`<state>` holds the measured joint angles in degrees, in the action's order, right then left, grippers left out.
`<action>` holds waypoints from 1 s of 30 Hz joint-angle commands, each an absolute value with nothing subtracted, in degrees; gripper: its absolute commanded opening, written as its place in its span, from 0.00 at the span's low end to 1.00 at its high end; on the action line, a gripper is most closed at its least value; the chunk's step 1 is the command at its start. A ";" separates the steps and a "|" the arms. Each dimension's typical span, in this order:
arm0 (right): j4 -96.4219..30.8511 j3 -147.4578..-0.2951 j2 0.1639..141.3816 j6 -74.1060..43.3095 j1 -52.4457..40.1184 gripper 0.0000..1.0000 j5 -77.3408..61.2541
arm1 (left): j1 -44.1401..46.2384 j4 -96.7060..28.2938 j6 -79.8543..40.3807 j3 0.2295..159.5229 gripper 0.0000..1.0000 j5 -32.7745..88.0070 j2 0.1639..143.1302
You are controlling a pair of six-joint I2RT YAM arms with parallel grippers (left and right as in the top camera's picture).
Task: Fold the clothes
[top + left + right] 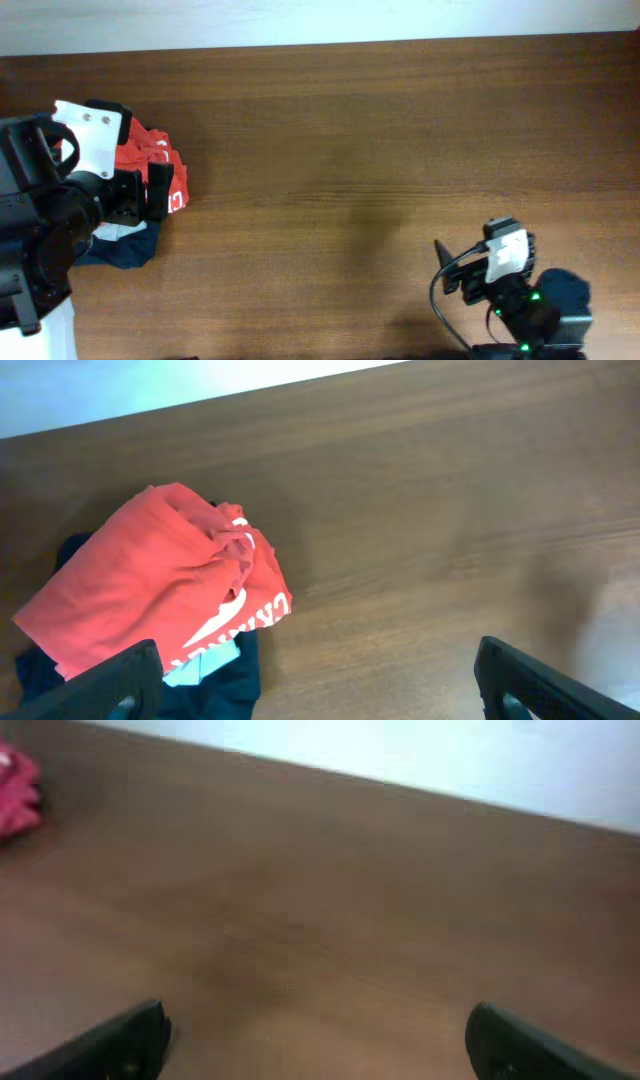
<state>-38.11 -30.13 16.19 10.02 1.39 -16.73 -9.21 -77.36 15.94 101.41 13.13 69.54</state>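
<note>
Clothes lie in a small heap at the left end of the bench, close to the left arm's base. Topmost in it is the orange-red shirt, loosely folded with a plain face up and a bunched ridge of cloth along its far side. White lettering shows at the shirt's near right corner. I cannot tell whether that print belongs to the same shirt or to another red one under it. A dark navy garment sticks out from beneath on the near side, and a pale blue scrap lies between the red cloth and the navy.

From overhead, the left claw hangs at the right edge of the heap. In the left wrist view its two fingers stand spread wide at the bottom corners of the picture, one over the shirt's near edge and the other over bare wood, with nothing between them. The fingertips do not touch the cloth.

The right claw is well apart from the clothes, near the front right corner of the bench. It is also spread wide and pinches nothing, with only bare wood between its fingers in the right wrist view. A blurred bit of red cloth shows at the far left of that view.
</note>
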 commanded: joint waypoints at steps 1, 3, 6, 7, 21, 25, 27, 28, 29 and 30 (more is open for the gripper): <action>-31.00 -18.22 7.92 6.35 1.13 0.99 -17.39 | -8.99 -77.28 17.02 101.47 0.99 13.76 69.41; -28.21 -13.63 4.82 6.37 1.13 0.99 -17.28 | -8.99 -77.28 17.02 101.47 0.99 13.76 69.41; -24.75 -9.76 2.11 6.37 1.13 0.99 -17.12 | -8.99 -77.28 17.02 101.47 0.99 13.78 69.41; -24.23 -8.86 1.39 6.39 1.13 0.99 -17.08 | -8.99 -77.28 17.02 101.47 0.99 13.76 69.41; -22.04 -6.59 0.21 6.61 1.13 0.99 -16.73 | -8.99 -77.28 17.02 101.47 0.99 13.76 69.41; -22.02 -6.59 0.19 6.61 1.13 0.99 -16.71 | -8.99 -77.28 17.02 101.47 0.99 13.76 69.41; -22.02 -6.59 0.21 6.61 1.13 0.99 -16.71 | -8.99 -77.28 17.02 101.47 0.99 13.76 69.41; -22.04 -6.59 0.21 6.61 1.13 0.99 -16.73 | -8.99 -77.28 17.02 101.47 0.99 13.76 69.41; -22.04 -6.59 0.19 6.61 1.13 0.99 -16.73 | -8.99 -77.28 17.02 101.47 0.99 13.76 69.41; -22.04 -6.59 0.21 6.61 1.13 0.98 -16.71 | -8.99 -77.28 17.02 101.47 0.99 13.76 69.41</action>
<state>-22.24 -7.16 0.89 7.22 1.39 -16.99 -9.21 -77.36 15.92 101.38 13.15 69.54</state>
